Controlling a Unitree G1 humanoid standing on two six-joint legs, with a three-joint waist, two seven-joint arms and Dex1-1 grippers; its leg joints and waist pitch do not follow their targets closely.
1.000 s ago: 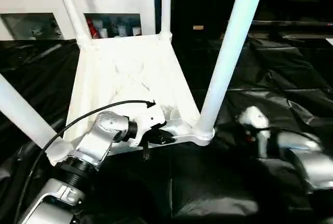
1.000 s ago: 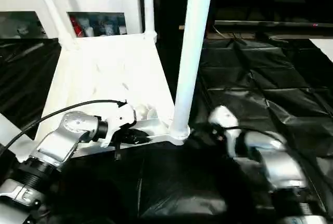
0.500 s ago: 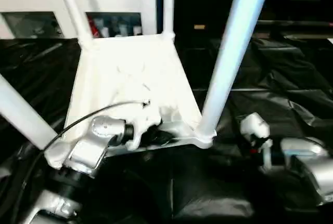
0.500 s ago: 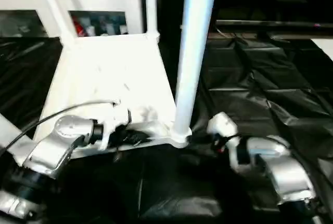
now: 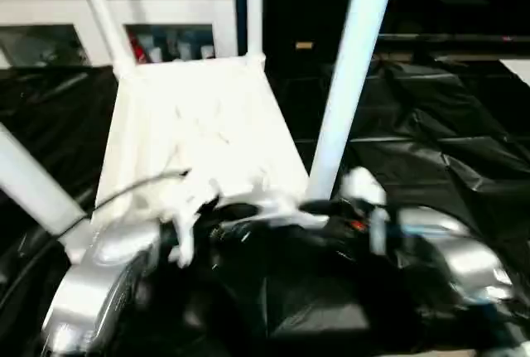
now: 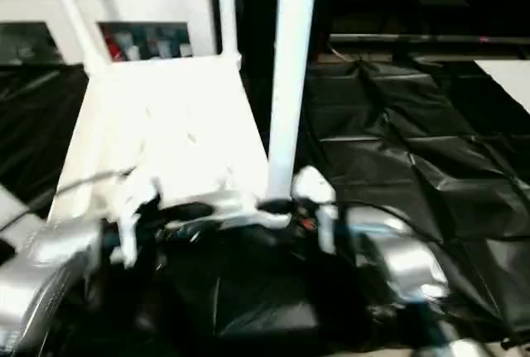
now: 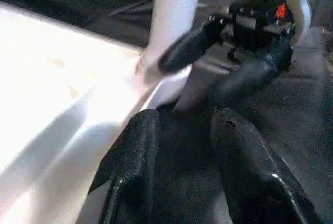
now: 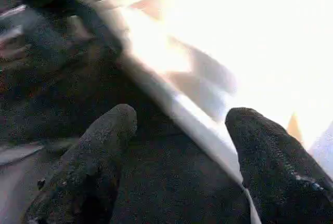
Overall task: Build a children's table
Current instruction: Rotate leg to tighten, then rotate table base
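tabletop (image 5: 199,121) upside down on black sheet (image 5: 431,150), legs up | near-right leg (image 5: 348,84) upright in its corner socket, just ahead of my right gripper (image 7: 218,60) | right fingers apart around near rim; left gripper (image 7: 179,130) fingers parted, empty

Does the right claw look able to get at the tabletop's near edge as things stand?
Probably yes: the right claw is open with the tabletop edge running between its fingers, nothing in between.
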